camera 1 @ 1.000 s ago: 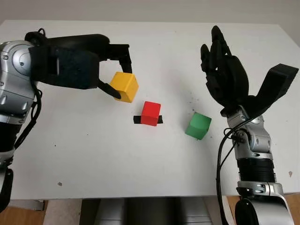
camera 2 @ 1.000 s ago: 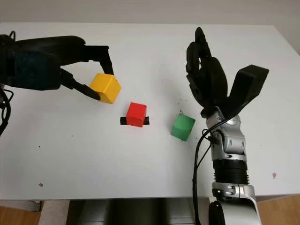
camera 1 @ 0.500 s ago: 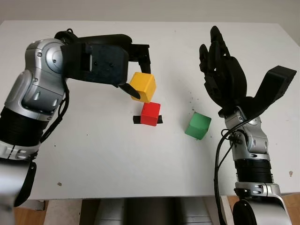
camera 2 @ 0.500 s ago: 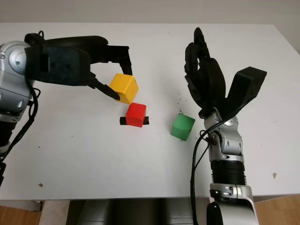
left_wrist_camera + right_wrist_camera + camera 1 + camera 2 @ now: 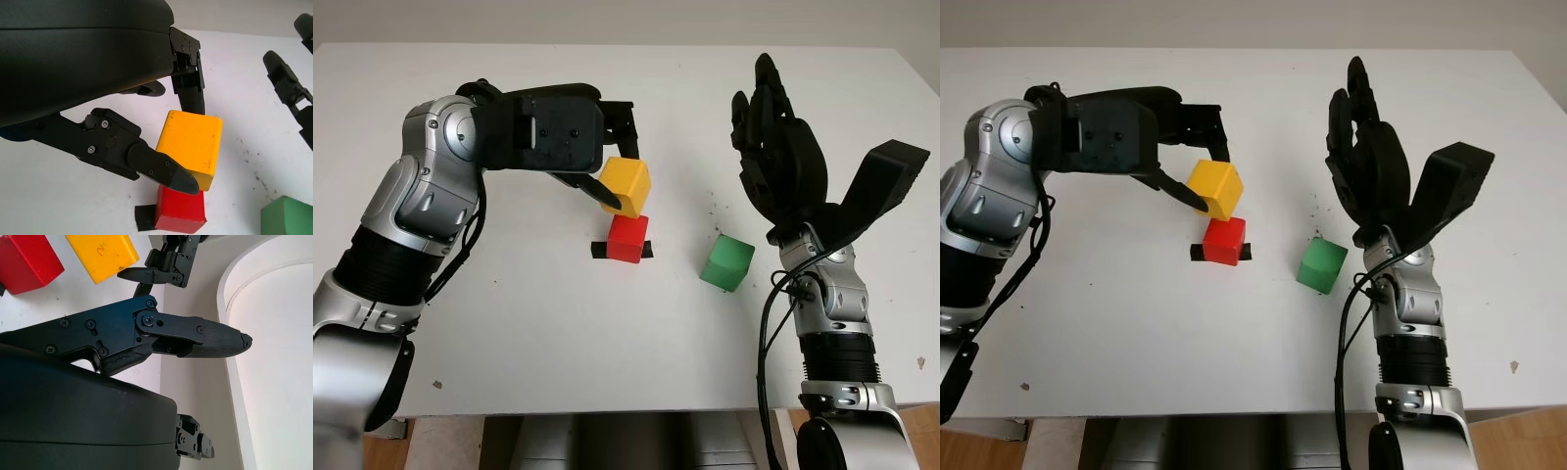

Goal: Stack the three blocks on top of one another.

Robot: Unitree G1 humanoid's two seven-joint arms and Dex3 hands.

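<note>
Yellow block point(image 5: 626, 184) sits pinched in the left hand point(image 5: 607, 157), held in the air just above the red block point(image 5: 628, 238) and tilted, its lower edge close to the red top; whether the two touch cannot be told. The red block stands near the middle of the counter point(image 5: 509, 323) on a short strip of black tape point(image 5: 599, 250). The green block point(image 5: 727, 261) lies just to its right, apart from it and untouched.

The likely risk is the tilt and the offset: the yellow block hangs a little toward the far-left side of the red one, so if released as it is it could land on an edge and slide off, or nudge the red block off its tape. The lower finger point(image 5: 161, 169) reaches under the yellow block's near side and could catch on the red block on the way down.

The right hand point(image 5: 783, 157) is raised and open over the right part of the counter, beyond the green block, well clear of the stack.
</note>
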